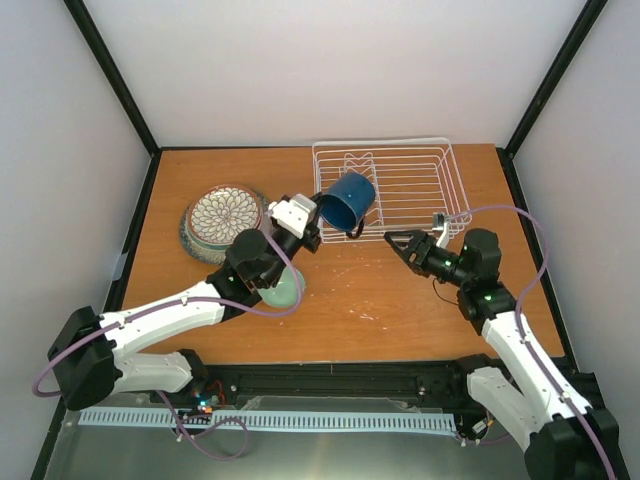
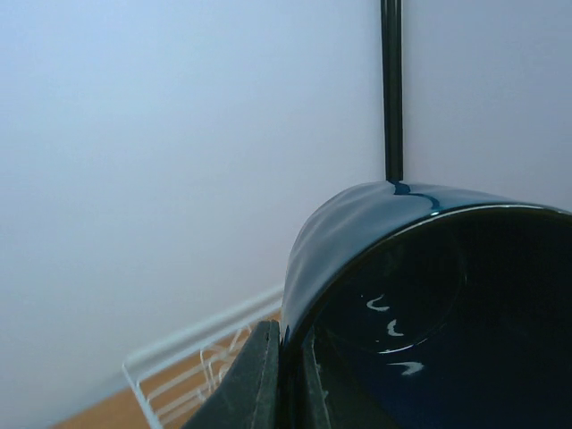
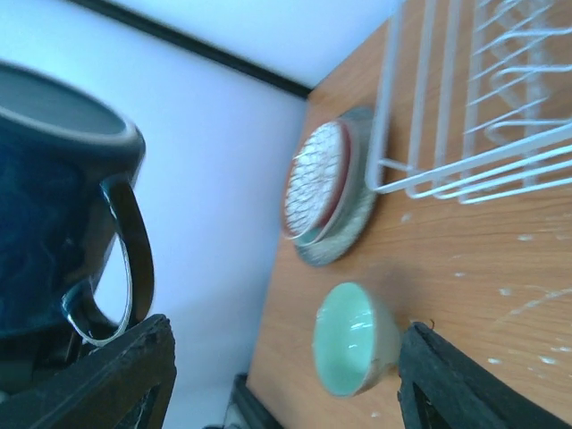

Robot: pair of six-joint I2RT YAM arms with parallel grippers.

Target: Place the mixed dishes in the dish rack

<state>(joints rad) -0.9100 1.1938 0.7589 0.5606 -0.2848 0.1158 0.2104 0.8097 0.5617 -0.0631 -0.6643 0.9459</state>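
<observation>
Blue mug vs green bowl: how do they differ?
Colour: the mug is dark blue, the bowl pale green. Pose: the mug is tipped on its side in the air, rim pinched by the left gripper; the bowl stands upright on the table. The mug has a handle, the bowl none. Both are empty; neither rests in the dish rack.

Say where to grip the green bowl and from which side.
Pinch the rim from above, one finger inside, one outside: the green bowl stands upright with its mouth open. Probably take the rim's right side, since the left arm overhangs the other.
</observation>
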